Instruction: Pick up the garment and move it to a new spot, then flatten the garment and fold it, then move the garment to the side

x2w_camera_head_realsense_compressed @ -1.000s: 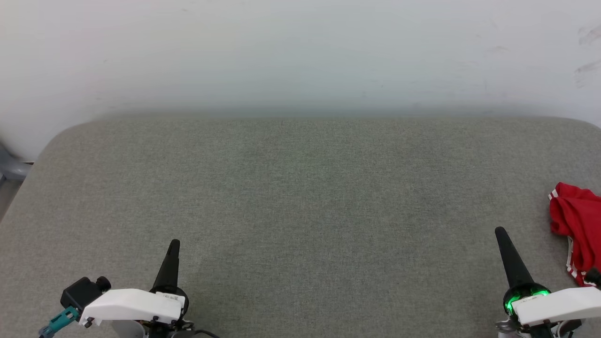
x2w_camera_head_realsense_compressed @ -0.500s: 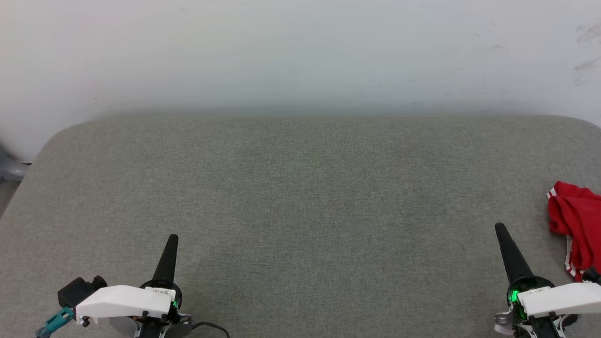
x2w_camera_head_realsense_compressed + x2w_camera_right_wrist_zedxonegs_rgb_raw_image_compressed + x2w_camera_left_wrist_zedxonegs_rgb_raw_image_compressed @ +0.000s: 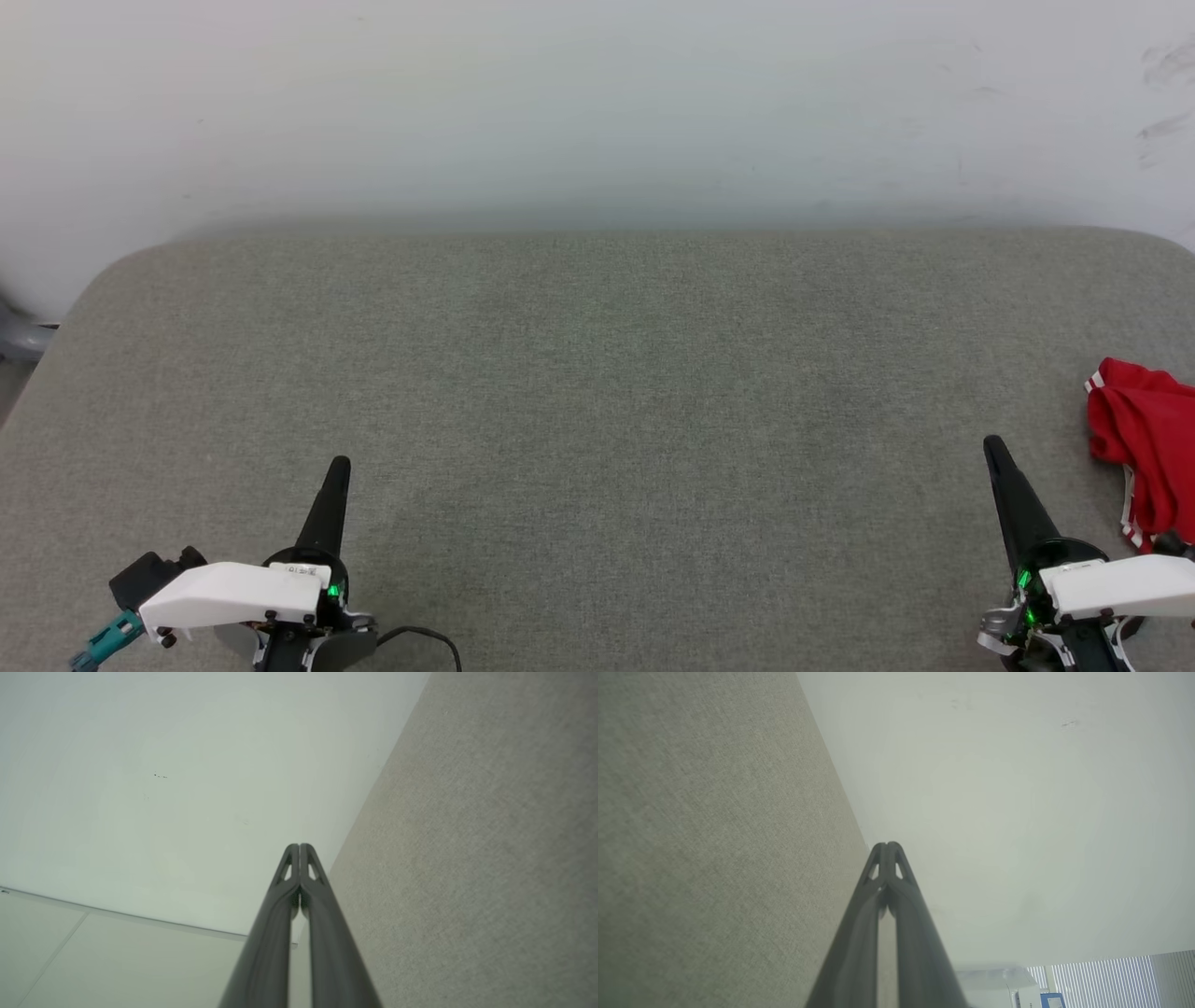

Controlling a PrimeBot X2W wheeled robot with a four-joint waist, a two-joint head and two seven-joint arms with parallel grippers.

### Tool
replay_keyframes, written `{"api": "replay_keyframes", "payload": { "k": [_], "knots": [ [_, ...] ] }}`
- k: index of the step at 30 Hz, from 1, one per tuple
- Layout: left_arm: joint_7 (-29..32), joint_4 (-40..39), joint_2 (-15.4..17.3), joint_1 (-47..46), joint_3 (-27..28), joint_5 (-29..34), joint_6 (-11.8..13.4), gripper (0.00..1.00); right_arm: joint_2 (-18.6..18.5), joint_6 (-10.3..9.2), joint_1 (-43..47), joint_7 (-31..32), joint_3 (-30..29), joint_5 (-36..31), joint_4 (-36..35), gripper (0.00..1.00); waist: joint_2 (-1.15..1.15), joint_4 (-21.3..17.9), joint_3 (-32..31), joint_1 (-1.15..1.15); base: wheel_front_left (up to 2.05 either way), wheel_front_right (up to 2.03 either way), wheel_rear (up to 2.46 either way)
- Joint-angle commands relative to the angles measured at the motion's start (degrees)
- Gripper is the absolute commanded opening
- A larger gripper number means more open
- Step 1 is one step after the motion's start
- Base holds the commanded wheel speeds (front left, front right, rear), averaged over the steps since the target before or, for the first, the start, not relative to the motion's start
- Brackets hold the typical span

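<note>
The garment, a bright red crumpled fabric shirt with red-and-white striped trim, lies bunched at the right edge of the head view, a little below the middle, and the frame edge cuts it off. White stripes show at its upper-left corner and along its lower-left hem. No lettering can be made out in the folds. It rests on the surface, a wide grey woven-fabric top with rounded far corners that spans most of the frame.

Just left of the garment, in the lower right of the frame and apart from it, is the right pincer, two long dark tapered fingers on a white wrist housing with a green light. The fingers point up the frame, pressed tight together with nothing between them. The right wrist view shows the same pincer with its tips meeting over the surface.

Well apart, in the lower left, the left pincer also points up the frame, fully closed and empty. Its wrist view shows its tips meeting. A thin black cable curls beside its base.

Behind the surface, a plain pale wall fills the upper part of the frame.
</note>
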Motion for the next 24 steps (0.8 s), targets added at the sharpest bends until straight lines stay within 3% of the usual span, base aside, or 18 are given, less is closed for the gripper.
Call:
{"api": "replay_keyframes", "payload": {
  "k": [1, 24],
  "knots": [
    [0.4, -0.1, 0.0, -1.0, 0.4, -1.3, -0.3, 0.00, -0.2, -0.01, -1.4, 0.1, 0.0, 1.4, 0.2, 0.00, 0.00, 0.0, 0.0, 0.00, 0.00, 0.00, 0.00],
    [3.0, 0.3, -0.4, -1.8, 1.8, -10.8, -0.9, 0.00, 0.0, -0.01, -3.6, 0.7, -0.2, 11.2, 3.6, 0.00, 0.00, -0.4, 0.2, 0.00, 0.00, 0.00, 0.00]
  ]
}}
